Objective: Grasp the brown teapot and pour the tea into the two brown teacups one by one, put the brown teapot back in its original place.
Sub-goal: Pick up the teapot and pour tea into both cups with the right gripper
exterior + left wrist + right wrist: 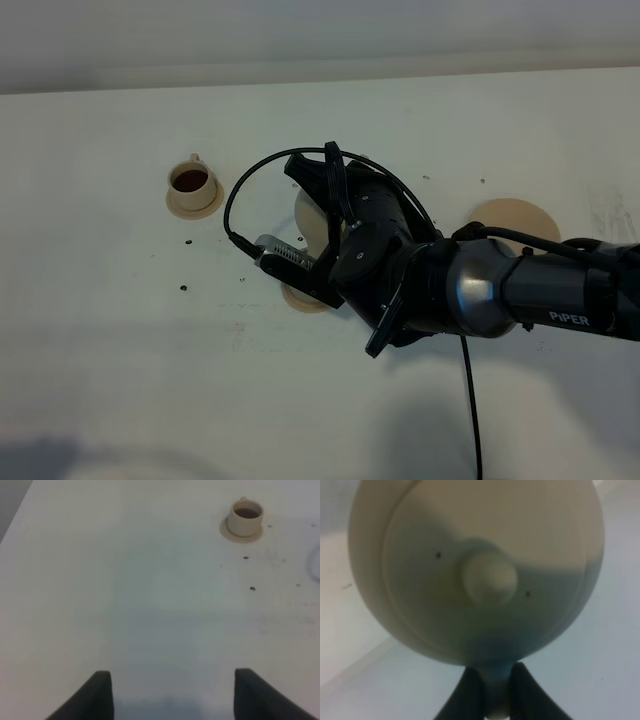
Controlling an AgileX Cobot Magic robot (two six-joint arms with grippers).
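Teapot (480, 570) handle pinched in the right hand (492, 690), spout hidden; left hand (172, 695) gapes empty.

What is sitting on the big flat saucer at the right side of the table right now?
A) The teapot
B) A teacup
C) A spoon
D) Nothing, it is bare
D: the wide saucer lies bare beside the arm, while the teapot is up in the right tool, whose fingers are clamped on its handle.
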